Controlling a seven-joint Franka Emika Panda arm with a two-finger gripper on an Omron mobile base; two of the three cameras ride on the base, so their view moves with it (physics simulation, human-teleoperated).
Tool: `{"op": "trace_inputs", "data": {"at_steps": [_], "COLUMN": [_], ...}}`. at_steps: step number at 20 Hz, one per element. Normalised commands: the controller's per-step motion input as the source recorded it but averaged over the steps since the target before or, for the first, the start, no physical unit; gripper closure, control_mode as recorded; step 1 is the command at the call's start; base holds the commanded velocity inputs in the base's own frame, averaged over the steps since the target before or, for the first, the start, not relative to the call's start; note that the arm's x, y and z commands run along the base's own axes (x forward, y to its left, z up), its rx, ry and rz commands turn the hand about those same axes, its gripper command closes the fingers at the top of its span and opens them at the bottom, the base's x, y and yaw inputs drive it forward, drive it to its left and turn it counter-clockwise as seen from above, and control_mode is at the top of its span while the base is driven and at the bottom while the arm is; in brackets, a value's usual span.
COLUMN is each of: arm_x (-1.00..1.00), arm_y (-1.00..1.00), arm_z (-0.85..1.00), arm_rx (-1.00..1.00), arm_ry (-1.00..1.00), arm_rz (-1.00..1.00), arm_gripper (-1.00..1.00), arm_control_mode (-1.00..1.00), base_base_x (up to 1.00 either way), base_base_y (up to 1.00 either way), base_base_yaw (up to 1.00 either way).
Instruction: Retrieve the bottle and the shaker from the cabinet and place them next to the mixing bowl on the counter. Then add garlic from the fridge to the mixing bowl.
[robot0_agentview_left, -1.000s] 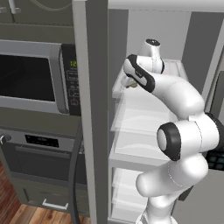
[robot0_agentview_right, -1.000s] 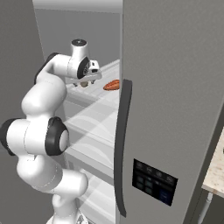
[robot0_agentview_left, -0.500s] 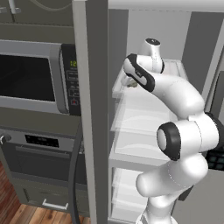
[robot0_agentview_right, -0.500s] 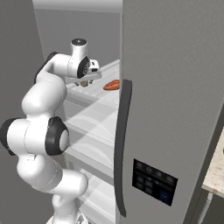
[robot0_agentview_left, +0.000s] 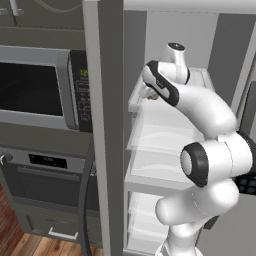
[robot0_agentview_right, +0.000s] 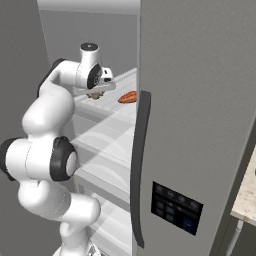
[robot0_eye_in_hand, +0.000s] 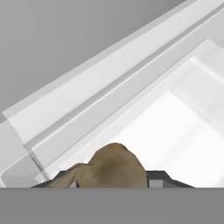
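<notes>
Tan garlic on upper fridge shelf, sitting directly between fingertips of gripper, bulb bulging ahead of them. Jaws narrowed around it; firm clamp not confirmable. Orange item lies beside, apart.

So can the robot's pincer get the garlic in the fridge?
Probably yes. The pincer is already at the garlic on the upper fridge shelf, fingers either side, nothing in between.

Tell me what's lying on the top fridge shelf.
On the top shelf a tan garlic bulb sits between the gripper fingers. An orange-red item lies further along. The fridge door hides the shelf's far end.
</notes>
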Motion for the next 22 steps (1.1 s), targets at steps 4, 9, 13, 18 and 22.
{"op": "trace_inputs", "data": {"at_steps": [4, 9, 13, 18, 22], "arm_x": [-0.97, -1.0, -1.0, -1.0, -1.0], "arm_y": [-0.2, -0.04, 0.0, 0.0, -0.02], "arm_z": [0.23, 0.35, 0.22, 0.11, 0.08], "arm_rx": [0.03, 0.01, 0.0, 0.0, 0.0], "arm_ry": [-0.11, -0.1, -0.01, 0.01, 0.0], "arm_rz": [0.0, 0.0, 0.0, 0.0, -0.04], "arm_gripper": [1.0, 1.0, 1.0, 1.0, 1.0], "arm_control_mode": [-1.0, -1.0, -1.0, -1.0, -1.0], "base_base_x": [0.0, 0.0, 0.0, 0.0, 0.0], "base_base_y": [0.0, 0.0, 0.0, 0.0, 0.0], "base_base_yaw": [0.0, 0.0, 0.0, 0.0, 0.0]}}
